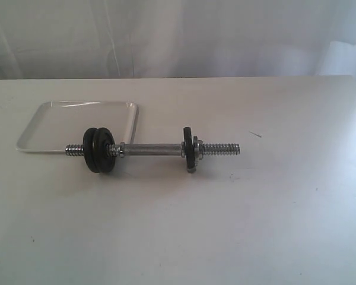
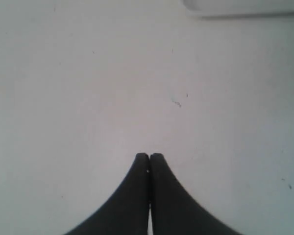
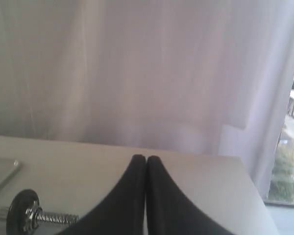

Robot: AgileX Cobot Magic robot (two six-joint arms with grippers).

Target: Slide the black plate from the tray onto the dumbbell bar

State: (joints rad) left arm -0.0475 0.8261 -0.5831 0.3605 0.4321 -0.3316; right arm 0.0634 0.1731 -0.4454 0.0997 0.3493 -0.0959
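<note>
My left gripper (image 2: 149, 156) and right gripper (image 3: 146, 157) are closed, empty. The tray (image 1: 47, 104), centre-left, seems bare. The black plate (image 1: 188, 148) sits on the dumbbell bar (image 1: 154, 148). Next move: probably none.

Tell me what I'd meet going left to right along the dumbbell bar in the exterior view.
Left threaded end → two round black plates → smooth middle of the dumbbell bar → round black plate → collar nut → right threaded end.

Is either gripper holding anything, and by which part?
Nothing. The left gripper and right gripper are both shut empty; the chrome dumbbell bar lies untouched.
</note>
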